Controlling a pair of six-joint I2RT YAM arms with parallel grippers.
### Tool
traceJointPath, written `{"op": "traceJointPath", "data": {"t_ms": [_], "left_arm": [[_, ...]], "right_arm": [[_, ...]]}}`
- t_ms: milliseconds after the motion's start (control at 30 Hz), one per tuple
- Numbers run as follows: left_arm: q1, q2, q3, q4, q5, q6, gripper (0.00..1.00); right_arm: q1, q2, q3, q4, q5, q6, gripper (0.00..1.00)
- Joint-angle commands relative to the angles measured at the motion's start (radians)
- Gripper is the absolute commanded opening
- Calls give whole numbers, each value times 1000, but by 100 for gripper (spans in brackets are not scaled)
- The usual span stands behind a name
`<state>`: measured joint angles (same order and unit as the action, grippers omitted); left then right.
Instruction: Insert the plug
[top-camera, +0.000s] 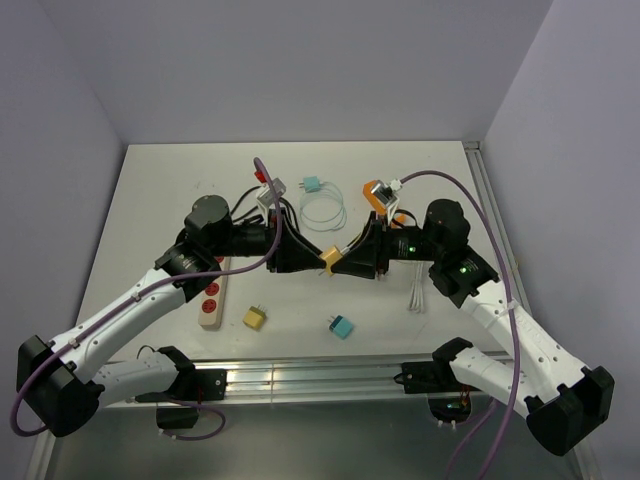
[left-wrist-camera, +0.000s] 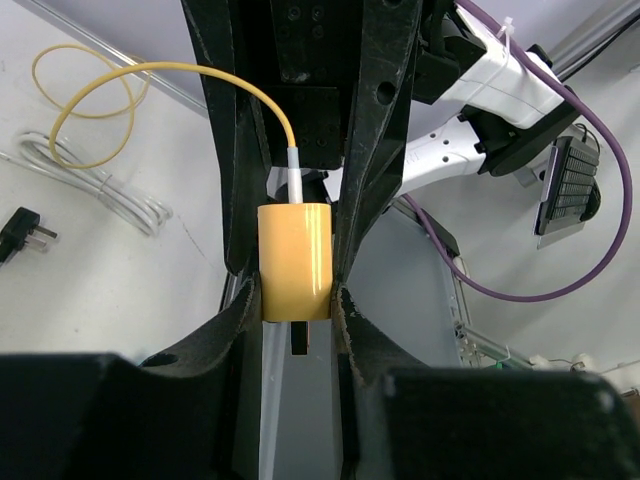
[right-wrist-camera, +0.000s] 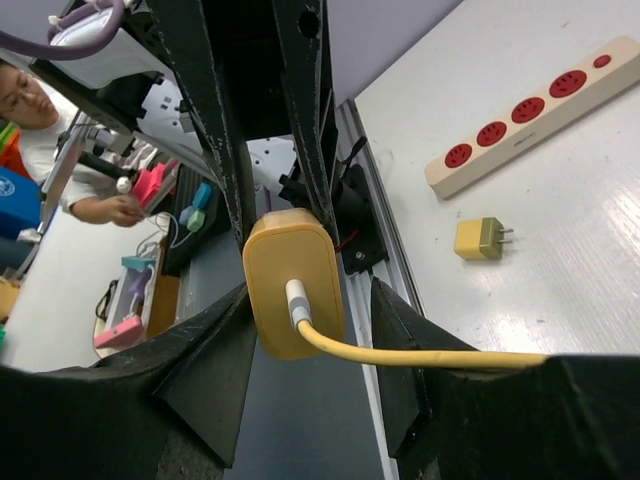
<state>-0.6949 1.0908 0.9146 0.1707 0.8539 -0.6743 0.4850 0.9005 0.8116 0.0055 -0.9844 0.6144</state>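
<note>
A yellow plug (top-camera: 329, 258) with a yellow cable hangs in the air between my two grippers at mid-table. My left gripper (top-camera: 318, 257) is shut on it. In the left wrist view its fingers (left-wrist-camera: 238, 318) press both sides of the plug (left-wrist-camera: 295, 262), prongs toward the bottom of that view. My right gripper (top-camera: 343, 262) is open around the cable end. In the right wrist view one finger (right-wrist-camera: 215, 345) touches the plug (right-wrist-camera: 293, 280) and the other stands apart. The beige power strip (top-camera: 213, 295) with red sockets lies at the left, but at the upper right in the right wrist view (right-wrist-camera: 530, 115).
A small yellow plug (top-camera: 256, 317) and a teal plug (top-camera: 342, 327) lie near the front edge. Another teal plug (top-camera: 312, 185), an orange plug (top-camera: 377, 195) and coiled cables (top-camera: 325, 210) lie behind the grippers. A white cable (top-camera: 415, 295) lies at the right.
</note>
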Motion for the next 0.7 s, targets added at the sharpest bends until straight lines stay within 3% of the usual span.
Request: {"op": "traceJointPath", "data": {"t_ms": [0, 100, 200, 300, 333, 367, 433, 533, 667], "left_arm": [[-3, -12, 7, 53, 63, -4, 0], [-3, -6, 4, 64, 68, -7, 0], [-3, -2, 6, 63, 63, -8, 0], [0, -12, 35, -49, -62, 31, 33], [-2, -19, 46, -94, -123, 60, 51], [-2, -37, 56, -127, -181, 68, 62], [0, -64, 64, -230, -381, 97, 99], [0, -123, 69, -339, -618, 123, 99], [1, -205, 44, -404, -757, 139, 100]], "right_arm": [[1, -11, 21, 89, -17, 11, 55], [3, -11, 21, 106, -28, 25, 47], [3, -14, 21, 94, -23, 16, 0], [3, -31, 44, -31, 88, -65, 0], [3, -34, 52, -74, 207, -89, 0], [3, -35, 72, -117, 275, -109, 0], [1, -43, 80, -202, 419, -153, 0], [1, -43, 66, -234, 686, -211, 0], [1, -19, 29, -208, 889, -336, 0]]}}
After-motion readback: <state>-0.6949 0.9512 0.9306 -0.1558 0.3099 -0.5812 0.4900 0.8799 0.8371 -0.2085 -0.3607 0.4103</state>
